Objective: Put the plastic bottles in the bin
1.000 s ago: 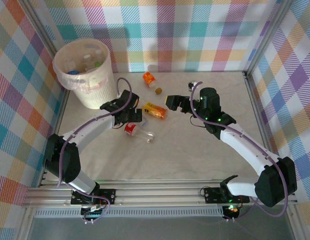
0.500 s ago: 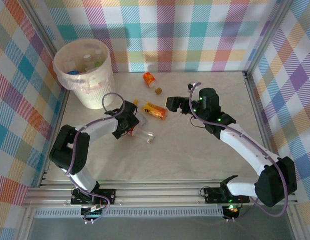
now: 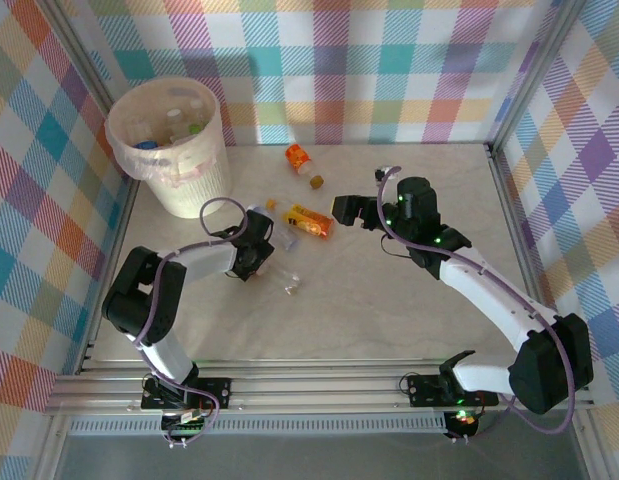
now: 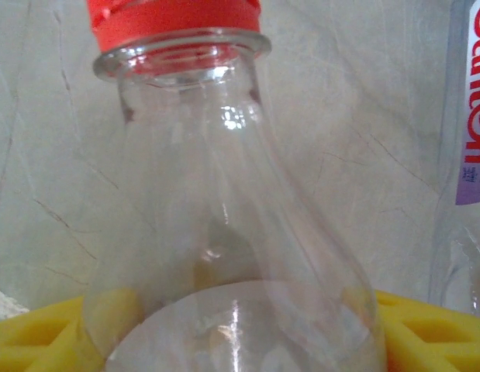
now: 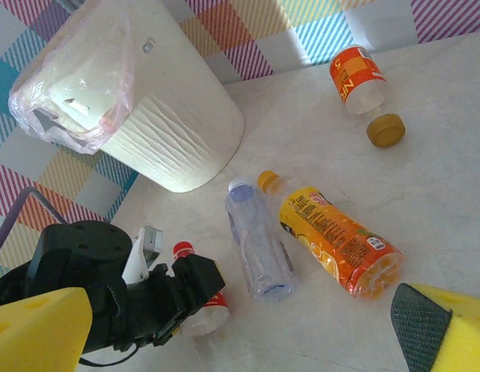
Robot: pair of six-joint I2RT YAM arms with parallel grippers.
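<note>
The left hand [image 3: 259, 258] is closing on a clear red-capped bottle [image 4: 224, 194] on the tabletop [image 3: 389, 300] at centre-left of the overhead view, below the bin [image 3: 194, 185] at upper left. The right hand [image 5: 240, 333] hovers wide open. Once held on its slick, wide body, the bottle could squirt free when lifted.

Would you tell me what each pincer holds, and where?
Left pincer: still closing on the clear red-capped plastic bottle, at its wide body below the neck. Right pincer: nothing.
</note>
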